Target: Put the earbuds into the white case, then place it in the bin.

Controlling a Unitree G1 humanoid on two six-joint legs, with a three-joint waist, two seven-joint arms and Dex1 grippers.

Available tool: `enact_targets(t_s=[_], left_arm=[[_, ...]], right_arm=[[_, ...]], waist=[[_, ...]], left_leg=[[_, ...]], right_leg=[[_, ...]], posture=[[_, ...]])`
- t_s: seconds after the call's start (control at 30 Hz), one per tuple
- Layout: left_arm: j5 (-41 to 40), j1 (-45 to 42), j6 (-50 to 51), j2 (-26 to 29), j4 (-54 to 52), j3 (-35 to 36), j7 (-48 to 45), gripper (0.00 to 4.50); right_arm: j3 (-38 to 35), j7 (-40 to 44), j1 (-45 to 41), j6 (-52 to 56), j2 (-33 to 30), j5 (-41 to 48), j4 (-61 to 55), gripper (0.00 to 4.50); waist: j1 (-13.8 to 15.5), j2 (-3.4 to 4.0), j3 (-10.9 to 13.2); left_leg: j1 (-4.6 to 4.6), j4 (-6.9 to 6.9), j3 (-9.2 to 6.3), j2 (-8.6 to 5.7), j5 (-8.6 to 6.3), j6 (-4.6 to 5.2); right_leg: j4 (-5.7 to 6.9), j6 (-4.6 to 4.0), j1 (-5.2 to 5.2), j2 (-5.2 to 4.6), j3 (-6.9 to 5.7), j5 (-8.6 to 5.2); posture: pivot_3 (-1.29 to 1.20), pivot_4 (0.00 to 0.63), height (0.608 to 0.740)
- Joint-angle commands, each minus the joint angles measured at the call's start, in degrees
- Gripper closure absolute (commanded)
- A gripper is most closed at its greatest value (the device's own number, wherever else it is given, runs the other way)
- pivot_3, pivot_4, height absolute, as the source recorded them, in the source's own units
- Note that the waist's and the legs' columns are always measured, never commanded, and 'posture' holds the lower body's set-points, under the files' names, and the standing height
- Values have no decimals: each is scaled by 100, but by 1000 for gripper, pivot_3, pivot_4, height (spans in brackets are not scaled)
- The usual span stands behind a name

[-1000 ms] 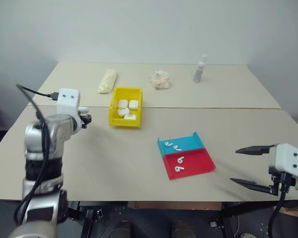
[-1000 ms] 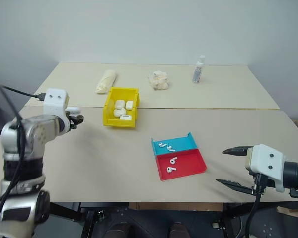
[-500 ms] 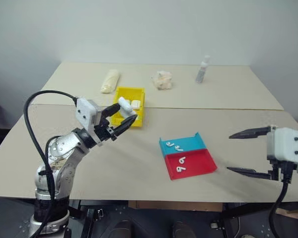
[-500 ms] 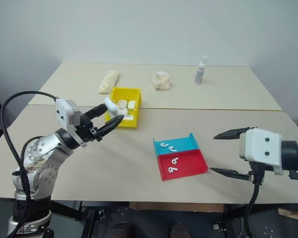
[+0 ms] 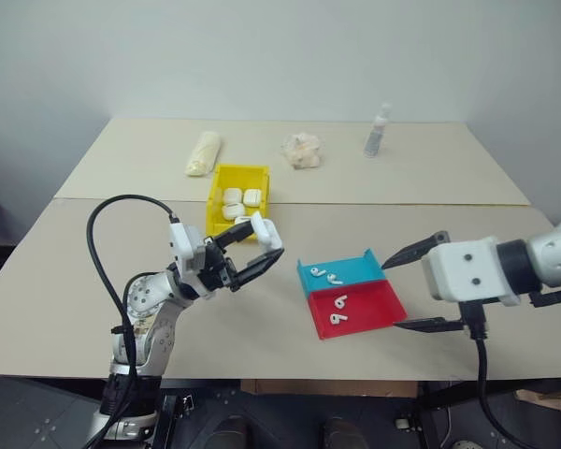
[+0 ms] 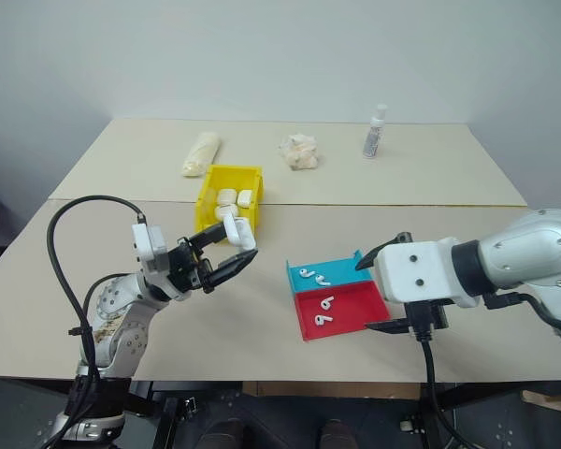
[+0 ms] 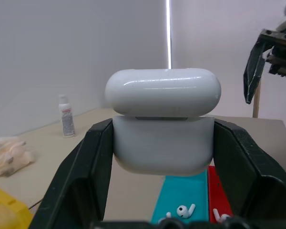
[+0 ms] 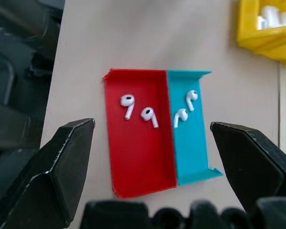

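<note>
**Desk:** Head camera first. What's in the shot?

**Photographer:** The left claw (image 5: 252, 251) pinches the white case (image 5: 265, 231) from both sides and carries it above the tabletop (image 5: 467, 168), between the bin (image 5: 236, 199) and the blue-and-red tray (image 5: 351, 293). The right claw (image 5: 419, 285) hangs spread wide just beside the tray's right edge, holding nothing. More white cases (image 5: 236, 205) sit inside the yellow bin.

**Desk:** Left wrist camera?

**Photographer:** The case (image 7: 162, 121) sits upright between the black fingers (image 7: 88, 162), body gripped, lid free above them. The lid looks lifted a crack from the body; I can't say whether it is unlatched. A spray bottle (image 7: 66, 116) and a crumpled paper wad (image 7: 7, 152) stand behind.

**Desk:** Right wrist camera?

**Photographer:** It looks straight down on the tray (image 8: 138, 181): two earbuds (image 8: 139, 109) in the red half, two in the blue half (image 8: 186, 107), all lying loose and apart, between the spread fingers (image 8: 52, 167).

**Desk:** So the step in hand?

**Photographer:** I'd judge it's fetching an earbud while the left arm presents the case. Done well, the right claw centres over one bud only, closes across its stem rather than the glossy head, and keeps clear of the tray's dividing wall. The left should keep the case level with the lid unobstructed.
</note>
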Motion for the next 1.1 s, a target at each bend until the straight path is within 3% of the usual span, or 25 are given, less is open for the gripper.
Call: enact_targets(t_s=[0.03,0.3,0.4,0.5,0.77,1.07,1.1], left_arm=[[-172,95,-306,6,-7,-9,-267,1728],[-225,335,-653,121,78,77,-567,1728],[-248,471,-712,176,10,63,-659,1728],[-225,515,-733,192,-81,43,-639,1728],[-237,667,-676,261,-406,-3,-571,1728],[-232,700,-648,303,-473,-21,-516,1728],[-230,709,-658,309,-468,-20,-526,1728]], right_arm=[[644,330,-584,-19,96,-511,21,0],[2218,730,-1870,579,1197,-1510,289,0],[2619,806,-2084,508,1548,-1895,450,618],[2853,801,-2226,636,1838,-2174,600,1571],[3420,680,-2298,975,2410,-2938,1045,1571],[3575,694,-2161,1015,2745,-3346,1297,1571],[3572,704,-2141,1013,2762,-3373,1297,1942]], waist=[[-17,0,0],[-90,1,0],[-91,3,-1],[-73,3,-1],[-83,3,-1],[-81,4,-1],[-82,4,-1]], left_leg=[[0,0,0,1,0,0],[-2,-2,-6,4,0,-1],[-4,-1,-6,4,1,-1],[-4,-1,-6,3,0,-1],[-5,0,-7,3,1,-1],[-5,0,-8,3,1,-2],[-5,0,-8,3,1,-2]], right_leg=[[1,0,-2,0,0,0],[5,-1,-7,3,-1,-1],[6,-2,-12,3,-1,-1],[6,-2,-11,3,-2,-1],[7,-2,-13,3,-3,-1],[7,-2,-13,4,-3,-1],[7,-2,-13,5,-4,-1]], posture=[[0,150,740],[0,150,740],[0,150,740],[0,150,740],[0,150,740],[0,150,740],[0,150,740]])
